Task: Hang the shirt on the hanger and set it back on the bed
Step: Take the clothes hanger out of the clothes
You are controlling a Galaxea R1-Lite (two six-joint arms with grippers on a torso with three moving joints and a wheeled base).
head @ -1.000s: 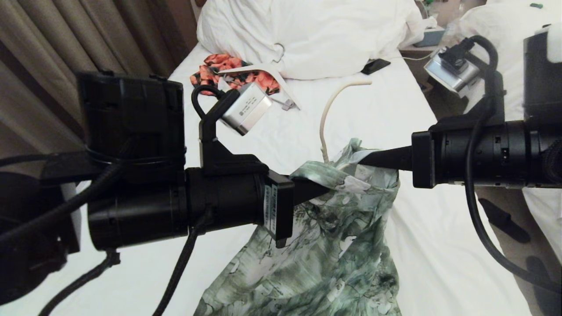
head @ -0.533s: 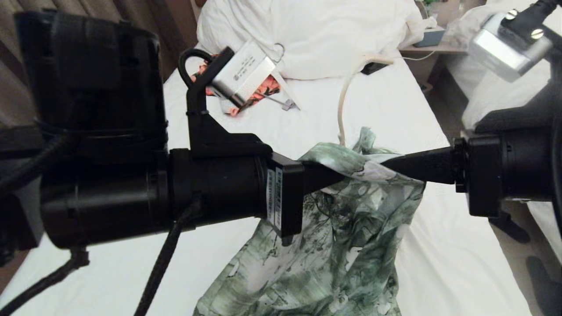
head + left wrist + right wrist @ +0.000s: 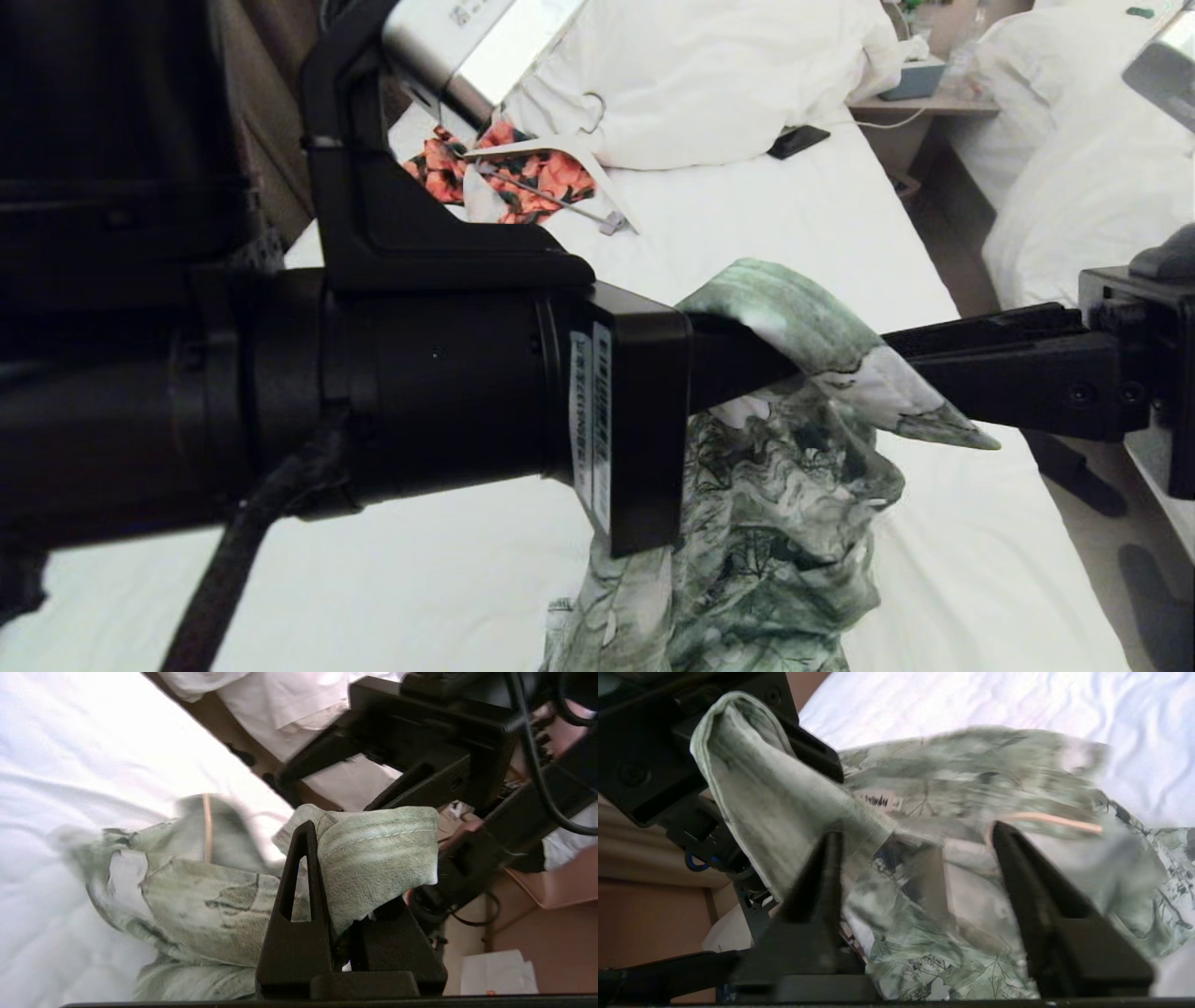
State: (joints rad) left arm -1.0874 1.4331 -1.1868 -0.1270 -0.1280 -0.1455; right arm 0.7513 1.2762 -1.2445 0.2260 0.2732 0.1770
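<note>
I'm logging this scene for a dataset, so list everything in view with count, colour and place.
shirt: 1, pale and dark green leafy print, lifted above the bed between both grippers, its lower part hanging down.
hanger: 1, cream, thin, only a short stretch showing inside the shirt.
bed: 1, white sheet, under the work.
pillows: white, at the bed's head; count unclear.
floral garment: 1, orange and black, near the pillows.
white hanger: 1, with a metal clip bar, on the floral garment.
dark flat object: 1, black, by the pillows.
second bed: 1, white, on the right.
left gripper: shut on the shirt.
right gripper: open, at the shirt.
</note>
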